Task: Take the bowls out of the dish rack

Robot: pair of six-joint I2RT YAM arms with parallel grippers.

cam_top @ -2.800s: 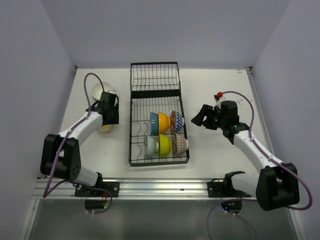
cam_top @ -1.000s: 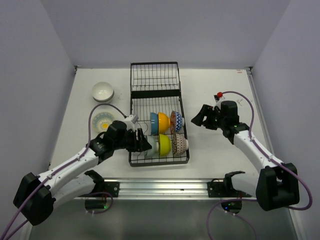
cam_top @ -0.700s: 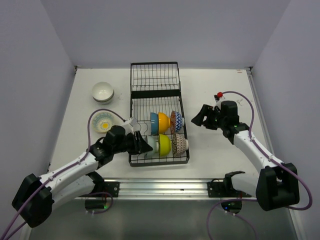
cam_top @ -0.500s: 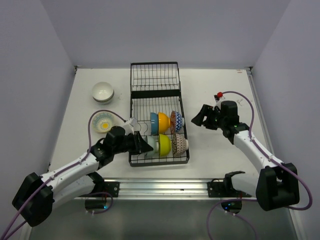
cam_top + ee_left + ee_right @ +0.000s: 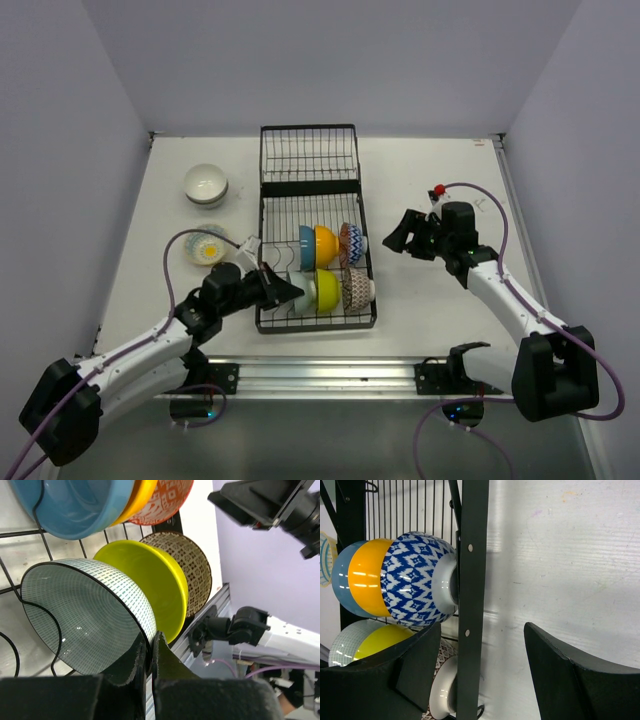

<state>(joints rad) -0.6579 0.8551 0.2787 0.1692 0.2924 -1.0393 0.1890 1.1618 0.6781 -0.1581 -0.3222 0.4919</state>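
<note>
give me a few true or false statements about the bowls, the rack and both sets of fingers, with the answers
1. The left fingers are shut on the rim of the pale green bowl. True.
2. The right fingers hold a bowl. False: they are open beside the rack and hold nothing.
3. Two bowls sit on the table left of the rack: a white bowl and a yellow-centred bowl. True.
4. The yellow-green bowl lies on the table. False: it stands in the rack, right next to the pale green bowl.
5. The orange bowl stands between the blue bowl and the blue patterned bowl. True.
</note>
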